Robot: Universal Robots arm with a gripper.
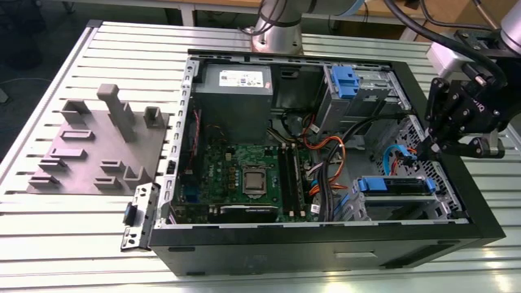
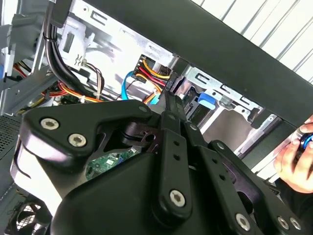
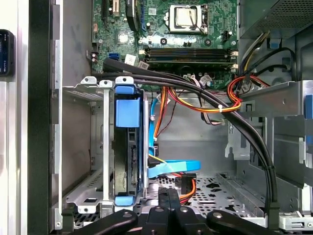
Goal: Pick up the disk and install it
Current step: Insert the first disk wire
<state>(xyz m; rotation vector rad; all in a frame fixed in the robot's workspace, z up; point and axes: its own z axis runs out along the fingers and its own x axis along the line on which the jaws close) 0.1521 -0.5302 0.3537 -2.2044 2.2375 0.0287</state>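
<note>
The disk [image 1: 395, 185], a metal drive in a blue carrier frame, sits in the drive cage at the front right corner of the open computer case [image 1: 326, 250]. In the first wrist view the disk [image 3: 128, 147] stands on edge between the cage's metal rails. My gripper [image 1: 425, 151] hovers over the case's right wall, just behind the cage. Its fingers [image 3: 168, 200] are shut together with nothing between them. The gripper's tips [image 2: 171, 100] point at the blue data cable [image 3: 173, 169] and the power plug [image 3: 188, 183] beside the disk.
A grey power supply box [image 1: 236, 82] and a second bay with a blue latch [image 1: 346, 82] fill the case's back. The motherboard [image 1: 244, 177] lies at the middle, with cable bundles [image 3: 205, 93] crossing it. A grey fixture plate [image 1: 97, 146] lies on the slatted table. A person's hand [image 2: 293, 164] is outside the case wall.
</note>
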